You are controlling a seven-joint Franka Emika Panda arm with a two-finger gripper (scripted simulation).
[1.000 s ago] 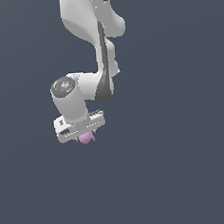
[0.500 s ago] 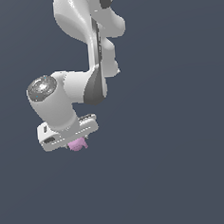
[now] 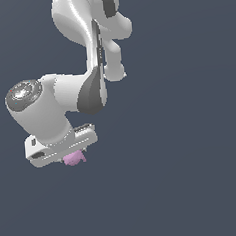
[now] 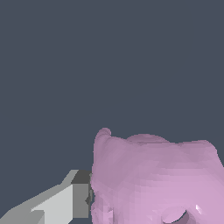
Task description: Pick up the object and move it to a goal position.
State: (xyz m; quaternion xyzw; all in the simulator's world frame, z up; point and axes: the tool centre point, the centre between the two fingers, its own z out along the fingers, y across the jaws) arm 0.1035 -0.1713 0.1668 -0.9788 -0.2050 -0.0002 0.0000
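The object (image 3: 74, 158) is a small lumpy pink-purple blob that pokes out just under the white hand of the arm in the exterior view. My gripper (image 3: 72, 154) is shut on it, and the fingers are mostly hidden by the hand. In the wrist view the object (image 4: 153, 179) fills much of the picture, and one grey fingertip (image 4: 81, 194) presses against its side. The other finger is hidden behind the blob.
The white arm (image 3: 92, 52) rises from the hand to the top of the exterior view. All around is a plain dark grey-blue background with no other object in sight.
The hand, still holding the object, has moved toward the exterior view's left and a little lower in the picture, and it appears larger now.
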